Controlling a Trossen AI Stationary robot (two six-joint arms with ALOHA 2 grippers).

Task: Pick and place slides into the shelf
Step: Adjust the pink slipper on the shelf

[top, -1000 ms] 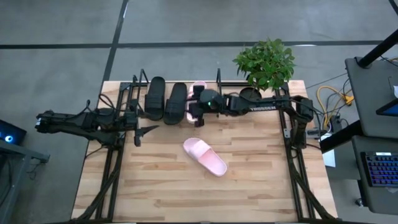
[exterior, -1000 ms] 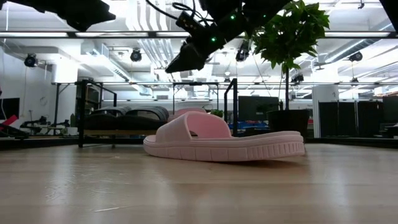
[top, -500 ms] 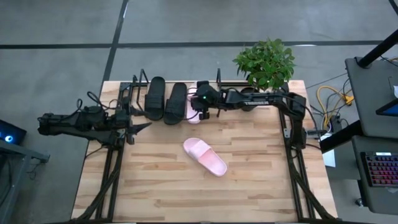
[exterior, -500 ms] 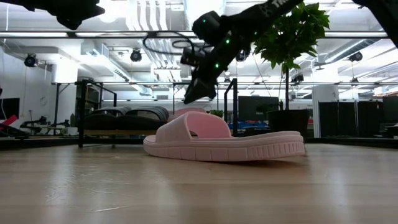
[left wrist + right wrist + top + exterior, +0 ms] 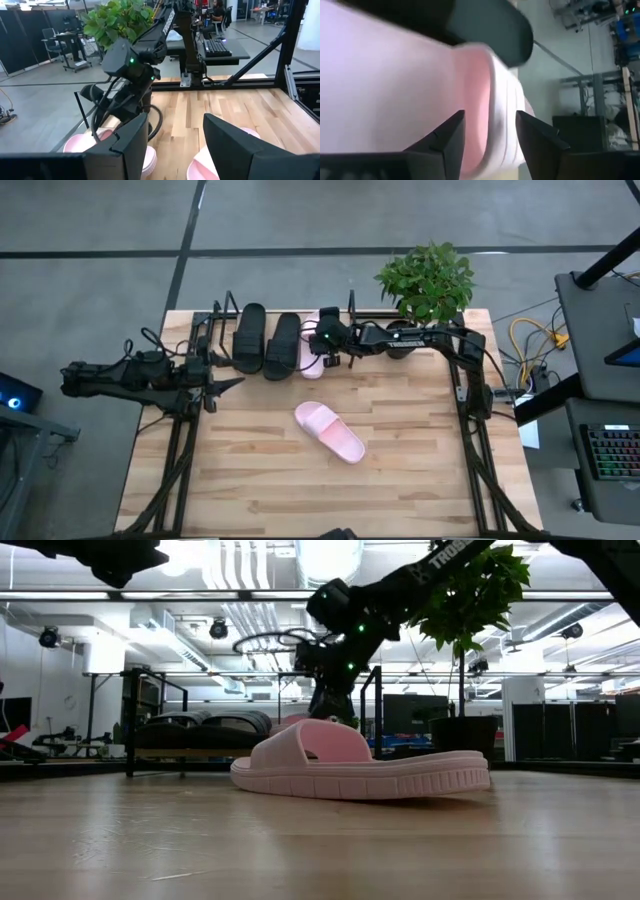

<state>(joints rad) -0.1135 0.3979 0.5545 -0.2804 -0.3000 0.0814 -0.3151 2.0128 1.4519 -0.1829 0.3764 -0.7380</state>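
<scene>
The right end effector (image 5: 322, 350), fingers parted over the pink slide on the shelf (image 5: 222, 315), is placing it; next comes the loose pink slide (image 5: 330, 431) on the tabletop (image 5: 400, 470). The left end effector (image 5: 225, 388) waits released.

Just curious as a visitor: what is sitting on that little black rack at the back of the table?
On the shelf lie two black slides side by side and one pink slide beside them. The right tool hovers over the pink one, hiding part of it.

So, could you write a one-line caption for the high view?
Right gripper over a pink slide on the shelf beside two black slides; another pink slide lies on the table.
</scene>
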